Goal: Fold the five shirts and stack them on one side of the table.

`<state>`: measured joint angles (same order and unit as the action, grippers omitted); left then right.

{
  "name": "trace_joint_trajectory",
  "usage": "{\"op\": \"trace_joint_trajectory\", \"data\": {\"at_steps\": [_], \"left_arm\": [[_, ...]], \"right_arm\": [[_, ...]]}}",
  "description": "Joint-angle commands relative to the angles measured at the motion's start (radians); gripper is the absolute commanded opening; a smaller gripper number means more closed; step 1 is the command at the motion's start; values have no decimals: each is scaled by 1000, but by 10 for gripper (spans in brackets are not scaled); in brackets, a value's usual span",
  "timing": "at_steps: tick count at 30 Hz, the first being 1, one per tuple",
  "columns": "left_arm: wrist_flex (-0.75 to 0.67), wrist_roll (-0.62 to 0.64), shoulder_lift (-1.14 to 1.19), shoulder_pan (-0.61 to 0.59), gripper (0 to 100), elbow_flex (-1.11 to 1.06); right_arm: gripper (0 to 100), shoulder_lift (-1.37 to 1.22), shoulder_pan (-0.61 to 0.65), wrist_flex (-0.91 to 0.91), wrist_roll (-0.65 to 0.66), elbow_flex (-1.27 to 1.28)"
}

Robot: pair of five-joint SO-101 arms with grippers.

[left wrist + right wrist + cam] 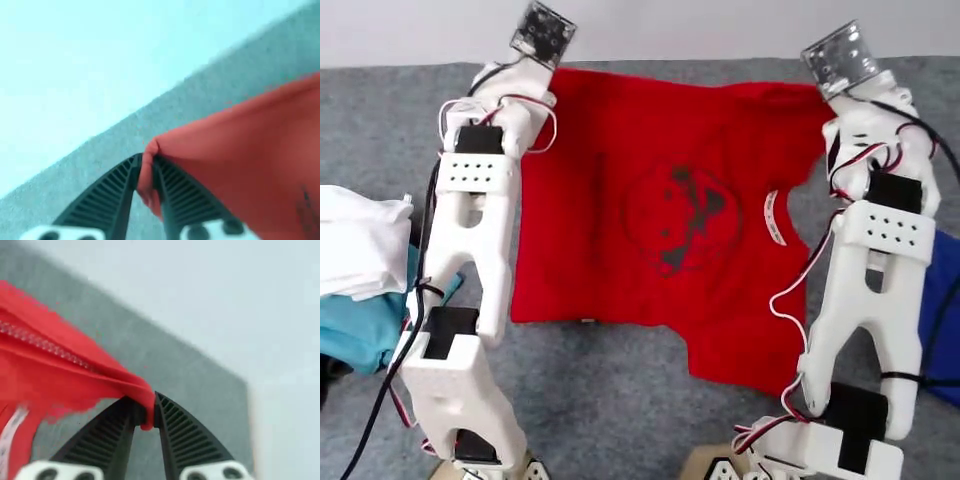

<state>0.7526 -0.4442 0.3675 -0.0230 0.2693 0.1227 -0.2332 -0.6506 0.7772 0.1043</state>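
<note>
A: Where does the red shirt (620, 260) lie?
B: Mid-table, its far edge held up in the air. The left gripper (146, 160) pinches its far hem corner, and the right gripper (145, 401) is clamped on the far edge at the collar end.

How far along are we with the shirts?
Nothing looks stacked yet: a white shirt and a teal shirt lie bunched at one side, blue cloth at the other. In hand: the red shirt, spread out, far edge pinched by the left gripper and right gripper. Left: folding it and the rest.
</note>
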Motion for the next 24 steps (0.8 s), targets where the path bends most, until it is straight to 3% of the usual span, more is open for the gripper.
{"op": "trace_joint_trajectory", "data": {"at_steps": [1,16,24], "left_arm": [[106,-94,-60,2,7,-27],[614,-402,-60,6,7,-44],[741,-411,28,9,7,-44]], "right_arm": [[10,18,-1,-124,32,-29],[10,140,-13,-728,130,-26],[10,151,12,-997,123,-21]]}}
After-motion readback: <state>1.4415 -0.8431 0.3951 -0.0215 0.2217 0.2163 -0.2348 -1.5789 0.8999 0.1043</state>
